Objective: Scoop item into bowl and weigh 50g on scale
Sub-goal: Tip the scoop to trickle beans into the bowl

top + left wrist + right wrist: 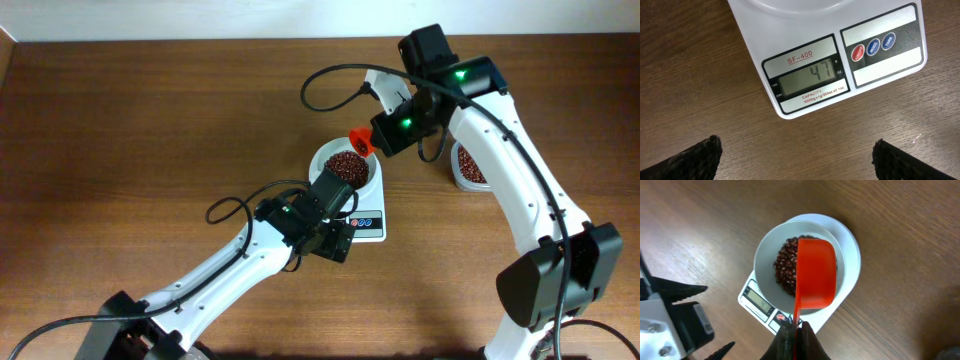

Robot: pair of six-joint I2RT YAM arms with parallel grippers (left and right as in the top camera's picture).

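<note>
The scale (840,65), labelled SF-400, is reading 47 at upper centre; left claw (797,145) is hovering spread, right claw (796,330) is pinching a red scoop (815,275) over the bowl (765,255).

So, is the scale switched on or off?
On. The scale shows 47 on its display, and the white bowl of beans stands on it.

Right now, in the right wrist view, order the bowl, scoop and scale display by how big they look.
1. bowl
2. scoop: nearer the camera, yet clearly smaller than the bowl
3. display: smallest by far
</note>
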